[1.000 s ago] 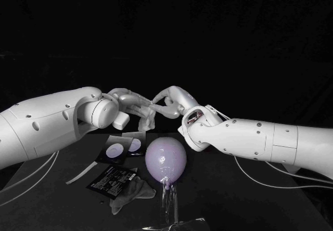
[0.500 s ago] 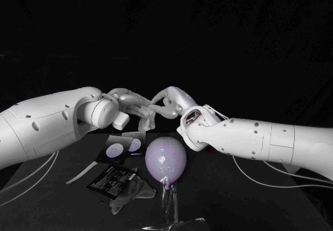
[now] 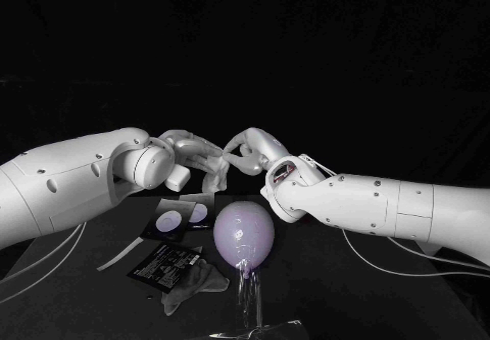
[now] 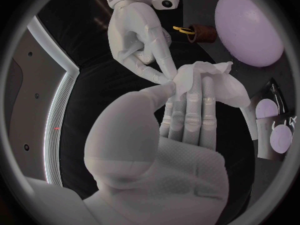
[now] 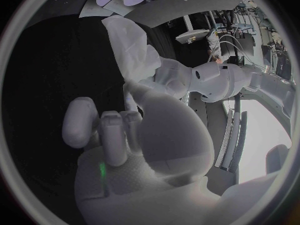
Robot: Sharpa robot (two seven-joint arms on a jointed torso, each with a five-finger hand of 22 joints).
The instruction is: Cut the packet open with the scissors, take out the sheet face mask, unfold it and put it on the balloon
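Observation:
Above the table's far side, my left hand and right hand meet fingertip to fingertip. Between them hangs the folded white sheet face mask. In the left wrist view my left hand holds the mask between thumb and fingers, and my right hand pinches its edge. The right wrist view shows the mask above my right hand. The lilac balloon stands upright on a clear stand, below and in front of the hands.
A black cut packet and a crumpled pale sheet lie left of the balloon. Two dark cards with pale circles lie behind them, with a white strip further left. A brown scissors holder sits near the balloon.

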